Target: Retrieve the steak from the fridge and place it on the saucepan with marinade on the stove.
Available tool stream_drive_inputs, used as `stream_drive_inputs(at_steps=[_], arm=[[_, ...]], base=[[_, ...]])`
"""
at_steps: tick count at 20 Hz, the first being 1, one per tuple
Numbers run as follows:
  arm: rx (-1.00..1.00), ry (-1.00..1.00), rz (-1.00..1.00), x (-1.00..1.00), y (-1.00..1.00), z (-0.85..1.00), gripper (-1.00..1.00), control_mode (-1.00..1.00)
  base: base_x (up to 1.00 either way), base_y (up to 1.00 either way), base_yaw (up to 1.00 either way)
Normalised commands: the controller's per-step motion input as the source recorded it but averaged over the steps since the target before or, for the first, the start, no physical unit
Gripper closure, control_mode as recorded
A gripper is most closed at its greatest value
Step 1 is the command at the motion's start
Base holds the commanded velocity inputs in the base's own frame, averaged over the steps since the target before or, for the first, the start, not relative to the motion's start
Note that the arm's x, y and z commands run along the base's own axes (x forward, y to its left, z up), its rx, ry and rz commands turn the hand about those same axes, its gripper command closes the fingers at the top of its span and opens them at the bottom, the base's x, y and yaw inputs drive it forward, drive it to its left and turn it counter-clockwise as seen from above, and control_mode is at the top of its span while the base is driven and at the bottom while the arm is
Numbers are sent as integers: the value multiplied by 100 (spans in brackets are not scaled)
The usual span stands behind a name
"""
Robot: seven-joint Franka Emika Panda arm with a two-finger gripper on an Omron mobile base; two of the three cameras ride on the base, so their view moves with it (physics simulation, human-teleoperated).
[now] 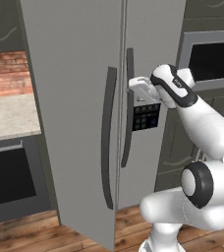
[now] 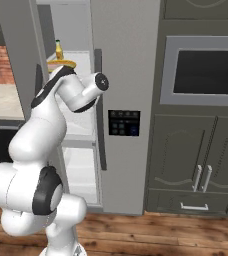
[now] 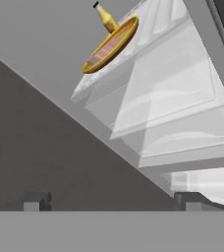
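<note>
My claw [image 3: 111,201] sits wide, nothing between the two tips, w/ the hand raised at the gap where the fridge [image 2: 126,60] stands partly open. Left door [image 1: 70,98] is swung out toward me, which is why its grey face blocks most of the left base view and hides the shelves there; the right door w/ the dark dispenser panel [image 2: 124,123] is shut.

Steak [image 3: 106,48] is inside, upper shelf [image 3: 148,98], lying flat on a round yellow plate [image 3: 90,65]. A small yellow bottle w/ dark cap [image 3: 104,15] stands just behind the plate. In the right base view the plate's rim [image 2: 66,63] peeks above my forearm, bottle [image 2: 59,49] above it.

Hand view is rolled hard, so the shelf runs diagonal and the plate looks tipped; I judge it's level in the room. Camera's aimed up past the door edge at the plate, well apart from my tips.

Why the wide claw: prob. ready for the grab, no contact yet. Step in hand, I'd say: reach in thru the opening, get tips around the steak w/o nudging the bottle. Risk: gap is narrowish, elbow or wrist could clip the door. Saucepan, marinade, stove come later.
</note>
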Motion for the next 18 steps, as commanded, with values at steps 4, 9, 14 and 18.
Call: stream_drive_inputs(at_steps=[4, 9, 14, 18], arm=[[0, 0, 4, 23, 32, 0, -100, -100], [0, 0, 8, 1, 46, 0, -100, -100], [0, 0, 11, 0, 47, 0, -100, -100], [0, 0, 14, 0, 49, 0, -100, -100]], base=[[0, 0, 0], [0, 0, 0], [0, 0, 0], [0, 0, 0]])
